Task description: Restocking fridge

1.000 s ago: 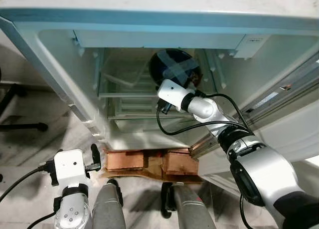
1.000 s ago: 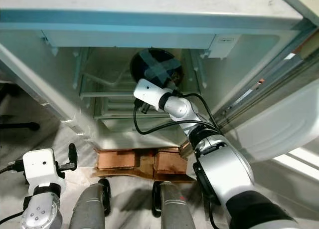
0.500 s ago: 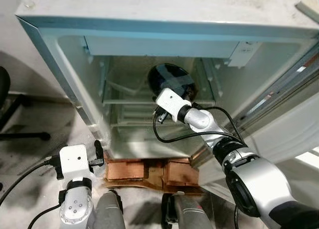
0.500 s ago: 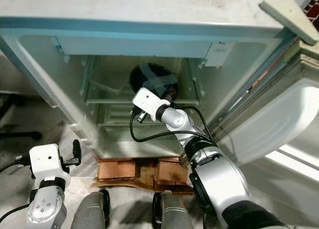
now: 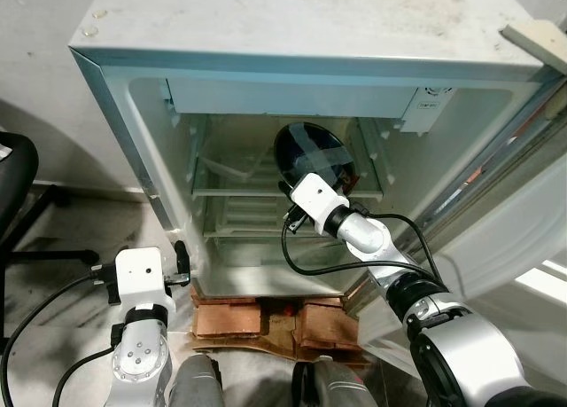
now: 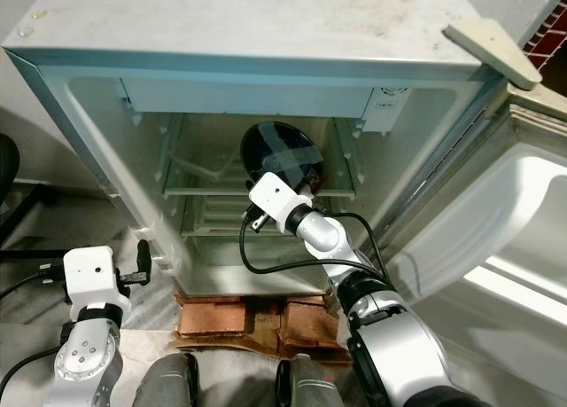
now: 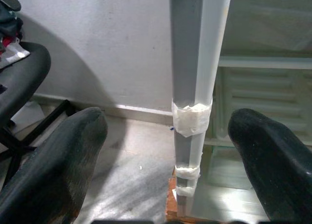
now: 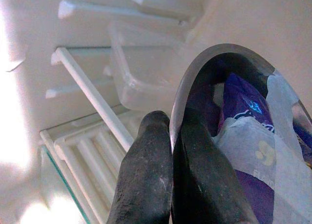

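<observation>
A white fridge (image 5: 266, 70) stands open before me. My right gripper (image 8: 171, 124) reaches inside it at the level of the upper shelf (image 5: 239, 191), shut on the rim of a dark round bowl (image 5: 314, 154). The bowl is tilted on edge, crossed with pale tape and holds purple and white packets (image 8: 243, 116). My left gripper (image 7: 165, 121) hangs low, open, facing the front edge of the fridge's left wall (image 7: 195, 87) with nothing between its fingers.
A clear plastic tub (image 8: 146, 63) sits on the shelf beside the bowl. The fridge door (image 6: 496, 221) stands open at the right. Brown blocks (image 5: 230, 314) prop up the fridge. A black office chair (image 5: 18, 176) stands at the left.
The camera has drawn back and up, so the fridge top shows more. The right gripper still holds the bowl inside the fridge; the left gripper stays low by the left wall.
</observation>
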Controlling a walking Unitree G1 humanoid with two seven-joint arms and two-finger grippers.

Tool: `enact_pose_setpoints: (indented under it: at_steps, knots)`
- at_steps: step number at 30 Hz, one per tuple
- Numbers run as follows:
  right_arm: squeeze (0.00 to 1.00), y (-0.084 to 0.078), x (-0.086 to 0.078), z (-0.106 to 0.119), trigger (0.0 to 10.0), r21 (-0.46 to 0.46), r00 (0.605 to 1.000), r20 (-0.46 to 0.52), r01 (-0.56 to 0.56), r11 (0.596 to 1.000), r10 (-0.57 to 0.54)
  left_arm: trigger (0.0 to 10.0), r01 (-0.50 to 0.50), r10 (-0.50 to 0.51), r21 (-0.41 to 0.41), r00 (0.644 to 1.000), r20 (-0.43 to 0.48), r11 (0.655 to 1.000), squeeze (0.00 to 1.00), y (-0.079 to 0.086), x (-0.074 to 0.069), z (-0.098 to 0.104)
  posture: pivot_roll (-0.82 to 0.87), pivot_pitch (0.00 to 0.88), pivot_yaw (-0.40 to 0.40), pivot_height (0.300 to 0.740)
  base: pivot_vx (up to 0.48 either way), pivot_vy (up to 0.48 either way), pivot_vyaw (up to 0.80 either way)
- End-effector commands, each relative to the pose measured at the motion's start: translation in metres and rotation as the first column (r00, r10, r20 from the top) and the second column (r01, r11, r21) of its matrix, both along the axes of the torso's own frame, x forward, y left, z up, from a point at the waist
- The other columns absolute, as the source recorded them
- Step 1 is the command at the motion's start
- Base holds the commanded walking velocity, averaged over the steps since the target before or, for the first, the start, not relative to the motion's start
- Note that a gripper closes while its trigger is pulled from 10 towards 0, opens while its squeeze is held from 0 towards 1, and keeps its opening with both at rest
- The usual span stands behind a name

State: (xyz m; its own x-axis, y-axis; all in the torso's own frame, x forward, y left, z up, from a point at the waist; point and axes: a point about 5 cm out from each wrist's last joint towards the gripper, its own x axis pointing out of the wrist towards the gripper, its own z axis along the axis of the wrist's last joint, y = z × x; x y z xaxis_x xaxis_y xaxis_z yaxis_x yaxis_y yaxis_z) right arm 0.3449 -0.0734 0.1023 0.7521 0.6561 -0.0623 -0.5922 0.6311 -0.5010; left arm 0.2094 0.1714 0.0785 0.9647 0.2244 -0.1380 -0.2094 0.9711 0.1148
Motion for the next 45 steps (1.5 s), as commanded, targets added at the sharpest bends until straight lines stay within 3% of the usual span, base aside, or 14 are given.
enact_pose_setpoints:
  at_steps: [1,3,4,16,17,18,19,20,24,33,41,45]
  knots:
    - [0.00,0.008,0.002,0.006,10.0,0.010,1.000,0.021,-0.003,1.000,0.003,10.0,0.008,-0.008,-0.003,0.999,-0.032,1.000,0.00,-0.003,-0.004,-0.008,0.11,0.114,-0.041,0.740,0.000,0.000,0.00]
    - [0.00,0.011,0.004,0.007,10.0,0.010,1.000,-0.003,-0.014,1.000,0.014,10.0,0.013,-0.013,-0.006,0.999,-0.036,1.000,0.00,-0.005,-0.005,-0.009,0.12,0.122,-0.044,0.740,0.000,0.000,0.00]
    - [1.00,0.013,0.006,0.008,10.0,-0.008,1.000,-0.008,-0.012,1.000,0.012,10.0,0.018,-0.018,-0.007,0.999,-0.040,1.000,0.00,-0.006,-0.006,-0.010,0.12,0.122,-0.044,0.740,0.000,0.000,0.00]
    - [0.99,0.033,0.020,0.026,10.0,-0.158,0.998,0.054,0.001,0.987,0.008,10.0,-0.019,0.019,-0.005,0.998,-0.062,1.000,0.00,-0.005,-0.022,-0.013,0.16,0.166,-0.073,0.740,0.000,0.000,0.00]
    - [0.57,0.036,0.019,0.027,10.0,-0.175,0.998,0.066,-0.005,0.985,0.017,10.0,-0.020,0.019,-0.005,0.998,-0.063,1.000,0.00,-0.005,-0.022,-0.013,0.16,0.166,-0.073,0.740,0.000,0.000,0.00]
    - [0.57,0.038,0.019,0.027,10.0,-0.185,0.997,0.073,-0.009,0.983,0.023,10.0,-0.020,0.020,-0.005,0.998,-0.063,1.000,0.00,-0.006,-0.023,-0.013,0.17,0.169,-0.074,0.740,0.000,0.000,0.00]
    - [0.09,0.039,0.019,0.028,10.0,-0.193,0.996,0.080,-0.010,0.981,0.026,10.0,-0.020,0.020,-0.006,0.998,-0.063,1.000,0.00,-0.006,-0.023,-0.013,0.17,0.171,-0.075,0.740,0.000,0.000,0.00]
    - [0.00,0.039,0.019,0.028,10.0,-0.200,0.996,0.085,-0.009,0.980,0.027,10.0,-0.020,0.020,-0.005,0.998,-0.064,1.000,0.00,-0.006,-0.024,-0.012,0.17,0.173,-0.077,0.740,0.000,0.000,0.00]
    - [0.00,0.041,0.017,0.024,10.0,-0.260,0.993,0.110,-0.020,0.965,0.050,10.0,-0.026,0.026,-0.005,0.997,-0.068,1.000,0.00,-0.005,-0.026,-0.012,0.17,0.195,-0.083,0.740,0.000,0.000,0.00]
    - [0.00,0.029,0.016,0.015,10.0,-0.287,0.995,0.095,-0.009,0.958,0.038,10.0,-0.036,0.035,-0.011,0.996,-0.085,0.999,0.00,-0.008,-0.030,-0.017,0.17,0.191,-0.089,0.740,0.000,0.000,0.00]
    - [0.00,0.023,0.019,0.018,10.0,-0.290,0.994,0.107,0.017,0.957,0.015,10.0,-0.035,0.035,-0.007,0.996,-0.080,0.999,0.00,-0.007,-0.027,-0.016,0.16,0.189,-0.085,0.740,0.000,0.000,0.00]
    - [0.00,0.024,0.023,0.031,10.0,-0.238,0.988,0.152,0.019,0.971,0.018,10.0,-0.035,0.034,-0.003,0.997,-0.075,0.999,0.00,-0.006,-0.025,-0.014,0.17,0.181,-0.081,0.740,0.000,0.000,0.00]
